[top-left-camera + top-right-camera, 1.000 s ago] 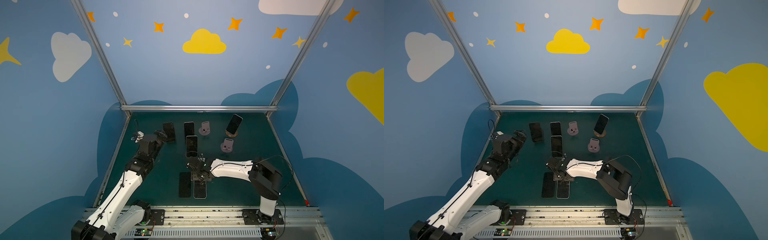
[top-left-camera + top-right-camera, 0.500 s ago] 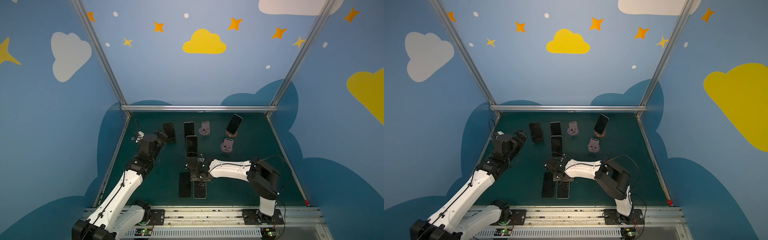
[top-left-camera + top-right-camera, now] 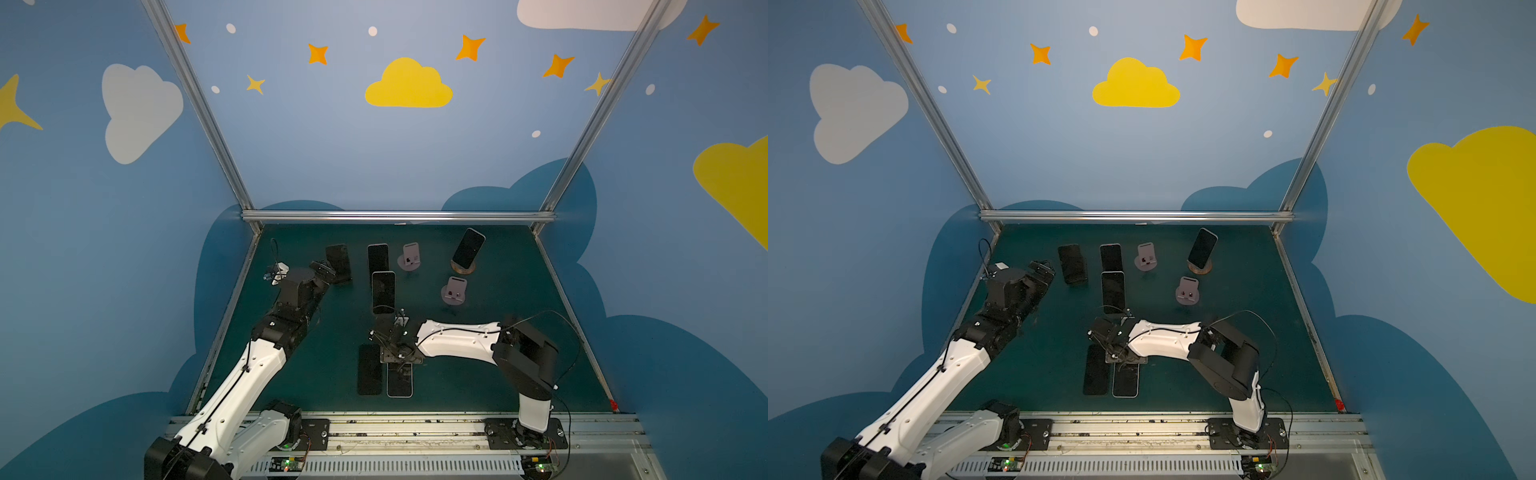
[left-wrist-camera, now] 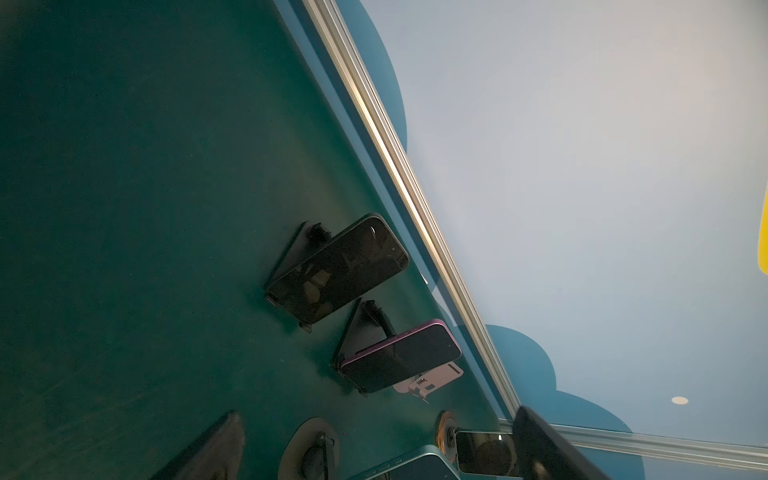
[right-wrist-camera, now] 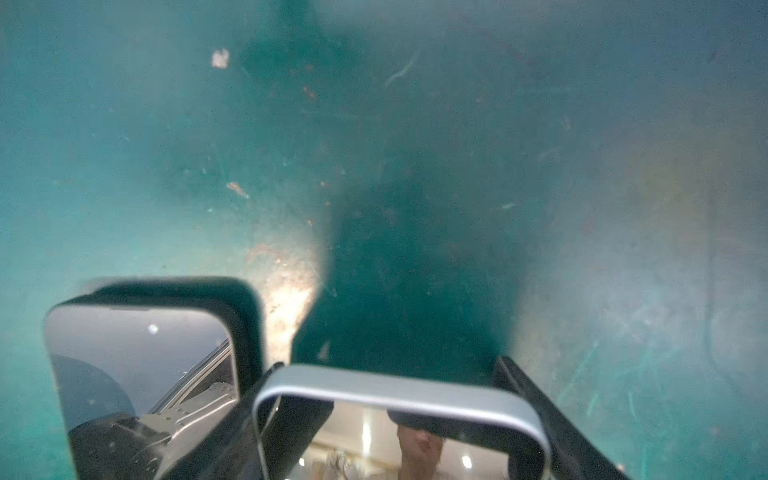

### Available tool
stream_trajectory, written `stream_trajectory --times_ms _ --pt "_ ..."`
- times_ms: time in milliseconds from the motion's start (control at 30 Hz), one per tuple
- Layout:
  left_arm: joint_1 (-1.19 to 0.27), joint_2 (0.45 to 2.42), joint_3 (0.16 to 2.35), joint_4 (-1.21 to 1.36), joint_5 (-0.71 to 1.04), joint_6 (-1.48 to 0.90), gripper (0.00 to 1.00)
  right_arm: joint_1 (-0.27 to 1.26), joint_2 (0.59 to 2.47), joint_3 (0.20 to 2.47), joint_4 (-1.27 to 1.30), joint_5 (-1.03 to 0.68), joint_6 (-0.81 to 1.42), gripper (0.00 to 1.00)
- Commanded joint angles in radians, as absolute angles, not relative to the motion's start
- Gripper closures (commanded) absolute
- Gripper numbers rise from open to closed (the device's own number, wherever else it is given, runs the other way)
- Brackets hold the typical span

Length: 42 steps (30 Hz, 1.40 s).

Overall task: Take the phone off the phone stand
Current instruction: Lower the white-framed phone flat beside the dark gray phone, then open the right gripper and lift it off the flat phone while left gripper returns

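Seen from above: a green table (image 3: pixel 498 353) inside a blue booth painted with clouds and stars. Two white robot arms reach in from the near edge.

The right gripper (image 3: pixel 397 358) points down near the front middle of the table. It is over the far end of a silver-rimmed phone (image 3: pixel 400 382) that lies flat, screen up. A flat black phone (image 3: pixel 369 370) lies just beside it, parallel. In the right wrist view the fingers (image 5: pixel 540 407) stand on either side of the silver-rimmed phone's end. That view is blurred, so it cannot be told whether they press its edges or stand just clear.

The left gripper (image 3: pixel 321 268) hovers at the back left, fingers spread wide and holding nothing. It is aimed at a propped black phone (image 3: pixel 337 262), which is near it but apart. That phone leans on a black stand (image 4: pixel 291 249).

To its right, a purple phone (image 3: pixel 377 257) leans on a second black stand (image 4: pixel 359 332). Just in front of the purple phone stands a third propped phone (image 3: pixel 383 291).

Further right is a bare pink stand (image 3: pixel 410 257), and nearer the front a second pink stand (image 3: pixel 454 291), also bare. At the back right, a dark phone (image 3: pixel 467 249) leans tilted on a round wooden stand (image 3: pixel 462 268).
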State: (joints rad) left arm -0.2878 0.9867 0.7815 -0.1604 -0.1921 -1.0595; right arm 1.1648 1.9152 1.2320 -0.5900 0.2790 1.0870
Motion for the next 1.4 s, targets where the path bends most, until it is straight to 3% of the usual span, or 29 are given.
stream_trajectory --times_ms 0,1000,1200,1367 --pt "-0.283 0.993 0.807 -0.150 -0.197 -1.055 0.00 1.161 1.994 1.203 -0.600 0.268 1.106 0.23" --pt "-0.276 0.984 0.808 -0.149 -0.193 -1.058 0.00 1.160 1.991 1.278 -0.714 0.275 1.092 0.22" --pt "-0.271 0.981 0.808 -0.085 -0.134 -1.005 0.00 1.155 1.925 1.285 -0.727 0.281 1.045 0.13" --pt "-0.270 0.983 0.801 -0.008 -0.056 -0.967 0.00 1.148 1.879 1.319 -0.752 0.296 1.001 0.11"
